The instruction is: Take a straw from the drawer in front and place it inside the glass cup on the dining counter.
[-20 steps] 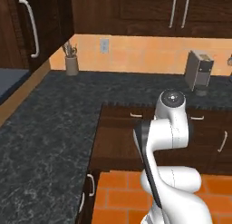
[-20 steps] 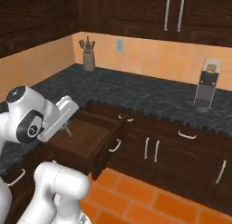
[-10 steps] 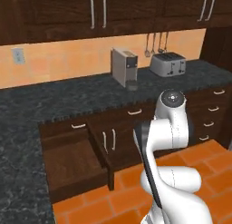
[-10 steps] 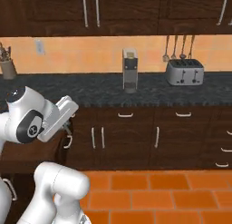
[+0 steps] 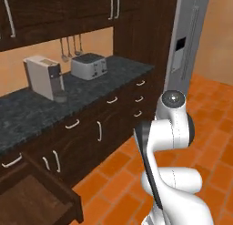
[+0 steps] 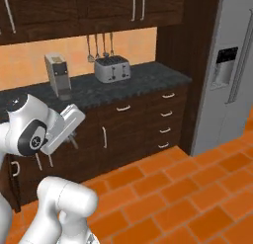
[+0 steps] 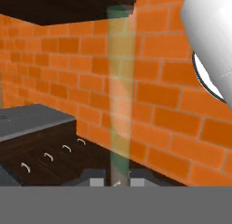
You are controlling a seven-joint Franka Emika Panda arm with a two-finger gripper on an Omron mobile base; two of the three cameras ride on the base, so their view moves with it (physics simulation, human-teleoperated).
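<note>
Currently the refrigerator [image 6: 232, 80], a tall grey unit with a dispenser panel, stands well to the right of the gripper in the right base view, past a column of four small drawers [image 6: 165, 120]. The black speckled worktop [image 6: 123, 82] runs behind and above the gripper, with dark wooden cabinets under it and over it. The drawer [image 5: 38, 199] stands pulled open at the lower left of the left base view, well apart from the arm. On the worktop, a silver toaster [image 6: 112, 69] sits up and to the right of the gripper, and a pale coffee machine [image 6: 58, 75] sits almost directly behind it. The orange tiled floor [image 6: 163, 188] lies below. The gripper [image 7: 116, 181] has its fingers pressed together on the straw [image 7: 120, 96], a translucent greenish tube pinched at its lower end and extending straight away from the fingertips in the hand view.
</note>
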